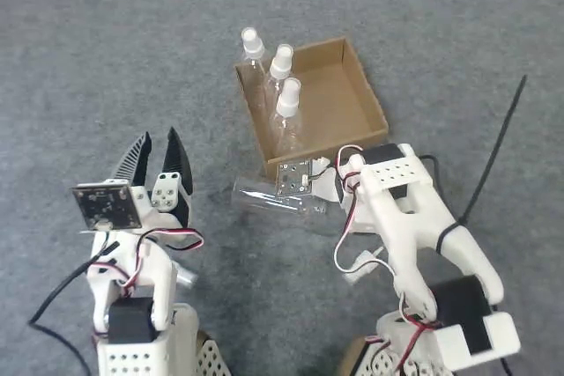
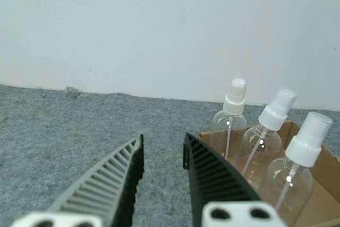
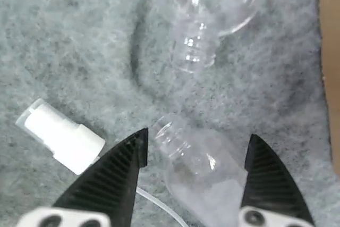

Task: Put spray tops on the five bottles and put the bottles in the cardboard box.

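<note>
Currently in hand: capping the fourth bottle, by the look of it, with the right arm [image 1: 414,217] lining up a pick on a bare bottle.
Done so far: three capped bottles [image 1: 281,63] are standing in a row inside the cardboard box [image 1: 339,99], along one side wall.
Right jaws: part open and gripping nothing; they are hanging low over the surface [image 3: 64,35] and straddling the near uncapped bottle [image 3: 199,166], which is lying on its side with its open neck pointing forward out of the jaws.
Second uncapped bottle [image 3: 212,3]: lying on its side just beyond the first and not touching it.
Loose spray top [image 3: 64,137]: lying on the surface just outside one jaw, with its thin dip tube [image 3: 159,206] trailing beneath the jaws.
Left jaws: released and empty, with the left arm [image 1: 141,261] holding them raised above the surface, facing the box and well apart from the bare bottles.
Next move, as a judgement: the right jaws are needing to clench on the bottle's body and stand it upright, leaving the neck free so the other arm can bring the spray top and feed the tube in.
Risk, as a judgement: the smooth round bottle is likely to roll or slip as the jaws are closing.
</note>
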Action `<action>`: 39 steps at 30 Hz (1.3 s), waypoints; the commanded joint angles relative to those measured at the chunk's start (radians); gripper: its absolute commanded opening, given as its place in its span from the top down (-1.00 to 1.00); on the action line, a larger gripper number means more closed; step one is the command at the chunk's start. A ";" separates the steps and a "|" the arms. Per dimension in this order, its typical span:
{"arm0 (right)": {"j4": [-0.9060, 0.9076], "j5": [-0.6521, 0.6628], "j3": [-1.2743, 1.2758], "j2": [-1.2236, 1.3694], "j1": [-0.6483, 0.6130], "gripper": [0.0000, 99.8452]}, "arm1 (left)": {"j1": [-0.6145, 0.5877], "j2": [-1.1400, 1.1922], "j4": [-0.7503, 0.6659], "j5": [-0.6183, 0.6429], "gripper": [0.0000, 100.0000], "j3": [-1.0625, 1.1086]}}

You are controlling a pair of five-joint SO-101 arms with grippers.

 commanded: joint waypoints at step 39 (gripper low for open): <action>-0.133 -0.677 -0.043 -0.013 0.065 0.51 | -0.006 -0.015 -0.035 -0.012 0.77 -0.012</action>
